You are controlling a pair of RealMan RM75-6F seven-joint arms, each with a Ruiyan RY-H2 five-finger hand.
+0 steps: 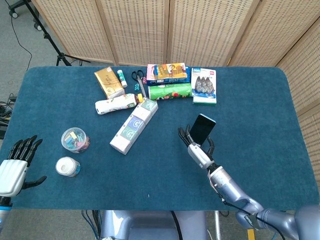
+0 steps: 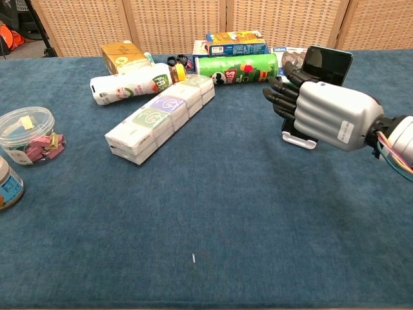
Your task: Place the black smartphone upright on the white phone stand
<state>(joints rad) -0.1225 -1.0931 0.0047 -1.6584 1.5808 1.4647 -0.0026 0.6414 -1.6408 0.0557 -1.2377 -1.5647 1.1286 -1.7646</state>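
Note:
The black smartphone [image 1: 202, 127] stands upright and leans back on the white phone stand [image 2: 299, 139], right of the table's middle; the chest view shows its top edge [image 2: 328, 64]. My right hand [image 2: 326, 115] sits just in front of the phone with its fingers stretched out and apart, holding nothing; it hides the phone's lower part. The head view shows the same right hand [image 1: 198, 152] directly below the phone. My left hand [image 1: 15, 167] hangs open off the table's left front corner, far from the phone.
A green chips can [image 2: 239, 66], boxes and scissors [image 1: 138, 80] line the back. A row of white tissue packs [image 2: 161, 116] lies diagonally at centre left. A clear tub [image 2: 26, 135] and a small jar [image 1: 67, 167] stand at the left.

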